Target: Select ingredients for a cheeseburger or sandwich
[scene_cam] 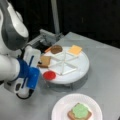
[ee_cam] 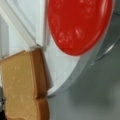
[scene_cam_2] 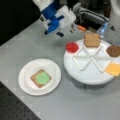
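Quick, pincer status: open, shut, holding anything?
Pincer: open; nothing seen held. It hangs beside the tomato on the divided tray.

Counting the toy foods, dishes and arm on the grey table

Two toast squares are showing: one [scene_cam_2: 92, 40] is lying on the rim of the divided tray, and the other [scene_cam_2: 40, 78] is sitting as a base on the paper plate. One green lettuce disc [scene_cam_2: 43, 78] is resting on that base. One red tomato round [scene_cam_2: 72, 47], one dark brown patty [scene_cam_2: 114, 51] and one yellow cheese square [scene_cam_2: 113, 68] are each lying on the tray's rim. That is making six toy pieces in all, four on the tray and two on the plate. One white divided tray [scene_cam_2: 87, 75] and one white paper plate [scene_cam_2: 27, 87] are standing on the table, and one gripper [scene_cam_2: 65, 31] is hanging beside the tray near the tomato.
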Controlling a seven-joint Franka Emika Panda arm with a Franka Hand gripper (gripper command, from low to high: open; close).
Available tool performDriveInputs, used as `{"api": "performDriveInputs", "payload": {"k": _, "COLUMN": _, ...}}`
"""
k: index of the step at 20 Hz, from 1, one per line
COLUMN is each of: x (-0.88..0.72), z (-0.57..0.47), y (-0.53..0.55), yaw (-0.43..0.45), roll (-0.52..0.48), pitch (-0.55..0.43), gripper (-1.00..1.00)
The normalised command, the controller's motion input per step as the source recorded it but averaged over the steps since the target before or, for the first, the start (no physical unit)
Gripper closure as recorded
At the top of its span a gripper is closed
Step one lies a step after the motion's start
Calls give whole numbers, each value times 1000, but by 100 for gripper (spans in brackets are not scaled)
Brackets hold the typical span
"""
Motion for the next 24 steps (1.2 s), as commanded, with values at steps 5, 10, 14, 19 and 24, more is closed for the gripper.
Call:
{"api": "performDriveInputs", "payload": {"k": 5, "x": 169, "z": -200, "y": -231, "yaw": 43, "roll": 432, "pitch": 12, "gripper": -100}}
{"api": "performDriveInputs", "payload": {"k": 10, "x": 198, "z": -137, "y": -126, "yaw": 8, "roll": 432, "pitch": 1, "gripper": -100}}
{"api": "performDriveInputs", "payload": {"k": 14, "x": 190, "z": -53, "y": -97, "yaw": -25, "roll": 361, "pitch": 24, "gripper": -100}}
{"api": "performDriveInputs", "payload": {"k": 19, "x": 205, "z": -27, "y": -88, "yaw": -44, "roll": 261, "pitch": 7, "gripper": -100}}
{"api": "performDriveInputs", "payload": {"k": 24, "x": 230, "z": -31, "y": -20, "yaw": -42, "roll": 190, "pitch": 1, "gripper": -100}}
